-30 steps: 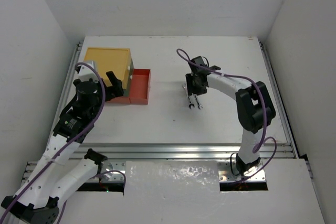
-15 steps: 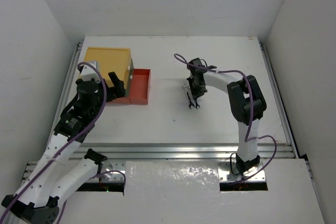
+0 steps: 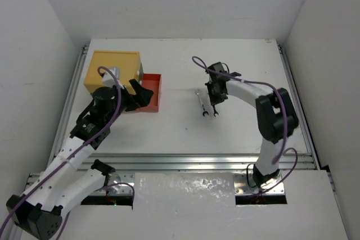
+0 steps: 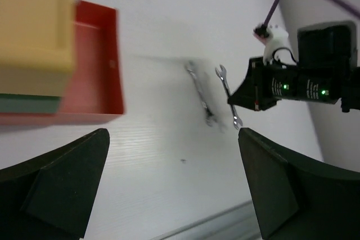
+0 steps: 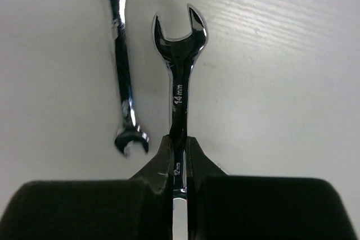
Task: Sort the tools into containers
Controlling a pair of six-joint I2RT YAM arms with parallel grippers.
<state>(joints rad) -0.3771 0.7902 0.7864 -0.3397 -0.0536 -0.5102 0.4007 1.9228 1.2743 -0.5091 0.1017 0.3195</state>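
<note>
Two silver open-end wrenches lie mid-table. My right gripper (image 3: 216, 98) is shut on the shaft of the right one, marked 14 mm (image 5: 179, 91), low at the table (image 3: 214, 111); I cannot tell if it is lifted. The other wrench (image 5: 122, 82) lies just left of it (image 3: 200, 100). The stacked containers stand far left: yellow top (image 3: 112, 67), green middle (image 4: 28, 103), and the red-orange bottom drawer (image 3: 152, 91) pulled out and empty (image 4: 95, 71). My left gripper (image 3: 140, 95) is open and empty (image 4: 173, 133) at the drawer's front. No screwdrivers or knife are in view.
An aluminium rail (image 3: 197, 161) runs along the near table edge and side rails border the white table (image 3: 169, 127). White walls enclose the back and both sides. The right gripper's body (image 4: 292, 85) shows in the left wrist view beside the wrenches.
My left arm has swung right, from beside the yellow box to over the front of the red drawer. My right gripper has shifted slightly right over the wrenches.
</note>
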